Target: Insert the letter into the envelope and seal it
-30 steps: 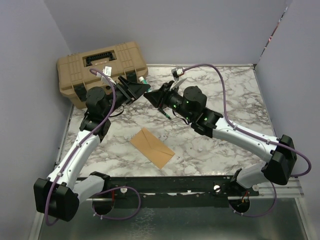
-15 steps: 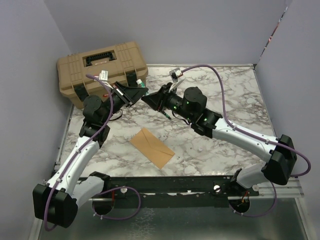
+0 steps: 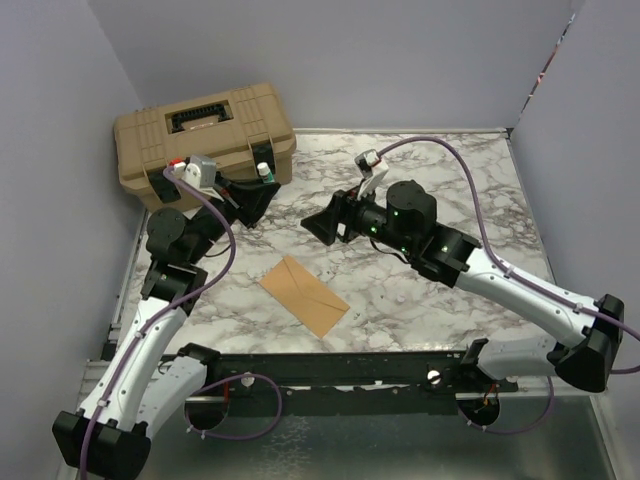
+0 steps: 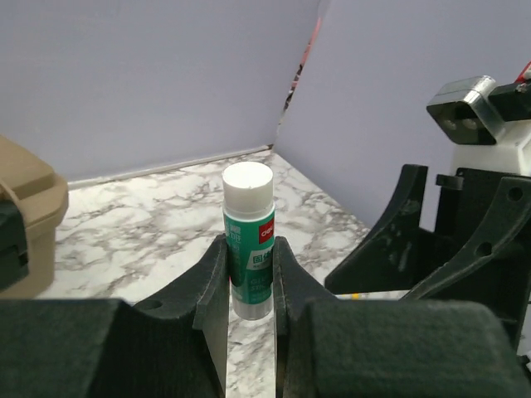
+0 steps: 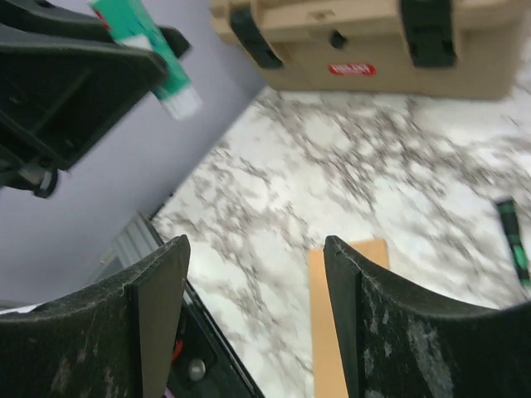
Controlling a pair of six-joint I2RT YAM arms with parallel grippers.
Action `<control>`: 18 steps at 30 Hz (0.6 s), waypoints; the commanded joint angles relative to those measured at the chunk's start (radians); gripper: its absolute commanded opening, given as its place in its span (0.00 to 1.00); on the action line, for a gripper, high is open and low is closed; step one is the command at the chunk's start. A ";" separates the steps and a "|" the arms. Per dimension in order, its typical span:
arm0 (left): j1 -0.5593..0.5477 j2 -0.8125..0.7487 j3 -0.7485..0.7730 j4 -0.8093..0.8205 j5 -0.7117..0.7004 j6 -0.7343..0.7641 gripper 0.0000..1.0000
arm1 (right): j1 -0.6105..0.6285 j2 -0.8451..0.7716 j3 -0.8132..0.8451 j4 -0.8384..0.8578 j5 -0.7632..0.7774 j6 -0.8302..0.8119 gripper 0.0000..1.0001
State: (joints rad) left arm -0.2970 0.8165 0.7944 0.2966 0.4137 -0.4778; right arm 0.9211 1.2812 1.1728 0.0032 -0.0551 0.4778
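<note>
Left fingers (image 4: 214, 278): closed on a green-and-white glue stick (image 4: 247, 236), clamped low on its barrel, with the white end standing above the left gripper (image 3: 252, 195).
Right fingers (image 5: 158, 319): spread wide with nothing between them; the right gripper (image 3: 324, 226) hangs over the table's middle.
Envelope (image 3: 305, 295): flat on the marble table (image 3: 450, 170), near the middle of its near edge, apart from both grippers.
Letter: not in sight in any view; judged to be inside the envelope.
Step in hand: bring glue to the flap. Turn the stick glue end down, let the right gripper pin 1 corner of the envelope, and stroke lightly along the flap's edge so the paper does not drag.
Tan case (image 3: 205, 130): far-left corner.
Hard to make out: whether the flap lies open or folded, and whether the white end is glue or a cap. A small dark-green piece (image 5: 514, 249) on the table, cut by the right-wrist view's edge, is a thin, pen-like stick, not that cap.
</note>
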 commanded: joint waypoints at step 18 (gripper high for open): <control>-0.004 -0.100 -0.074 -0.099 0.082 0.214 0.00 | -0.208 0.113 -0.158 -0.894 0.373 0.360 0.80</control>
State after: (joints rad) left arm -0.2970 0.7223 0.7403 0.1905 0.4652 -0.2340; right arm 0.7509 1.3911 1.1149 -0.7963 0.3161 0.7853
